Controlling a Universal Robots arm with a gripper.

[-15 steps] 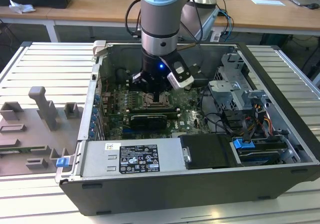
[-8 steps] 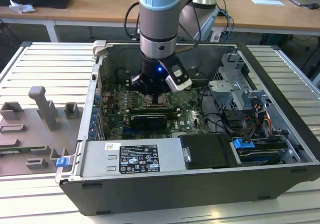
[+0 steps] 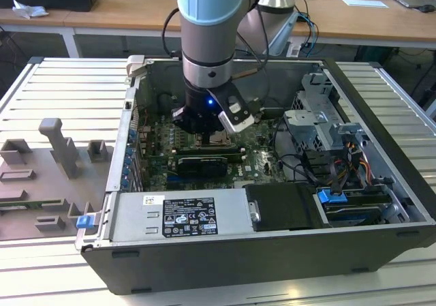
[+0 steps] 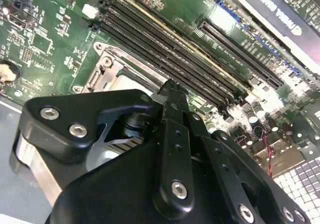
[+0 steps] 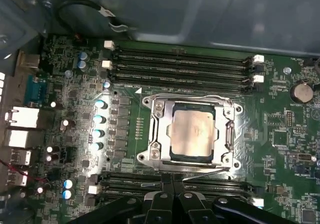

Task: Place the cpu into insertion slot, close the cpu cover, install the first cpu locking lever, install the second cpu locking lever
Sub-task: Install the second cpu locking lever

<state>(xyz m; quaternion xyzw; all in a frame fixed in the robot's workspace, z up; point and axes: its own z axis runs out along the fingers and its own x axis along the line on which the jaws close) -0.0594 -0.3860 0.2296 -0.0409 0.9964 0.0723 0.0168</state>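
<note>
In the exterior view an open computer case (image 3: 381,108) lies on a slatted metal table (image 3: 61,81), and the arm reaches down into it so that the gripper (image 3: 208,132) hangs low over the motherboard (image 3: 255,159), directly above the insertion slot (image 3: 219,140). A black expansion card (image 3: 201,163) sits just beside the socket, a power supply box (image 3: 180,216) lines the case's near wall, and a drive cage (image 3: 320,125) with bundled cables fills the exterior view's right end, so the free room lies chiefly above the board's middle. A grey fixture block (image 3: 58,149) stands on the table at the exterior view's left, outside the case. In the second wrist view the black fingers (image 4: 172,134) appear pressed together with nothing between them, their tip just beside the memory slots (image 4: 165,49) and at the edge of the socket frame (image 4: 107,67). In the first wrist view the cpu (image 5: 192,132) lies flat in the insertion slot, the cpu cover (image 5: 192,104) closed down around it as a silvery frame, with thin wire levers (image 5: 200,171) running along the frame's sides; whether they are hooked I cannot tell. Memory slots flank the socket on two sides, leaving narrow strips of board between, and the fingertips sit at the frame's edge.
</note>
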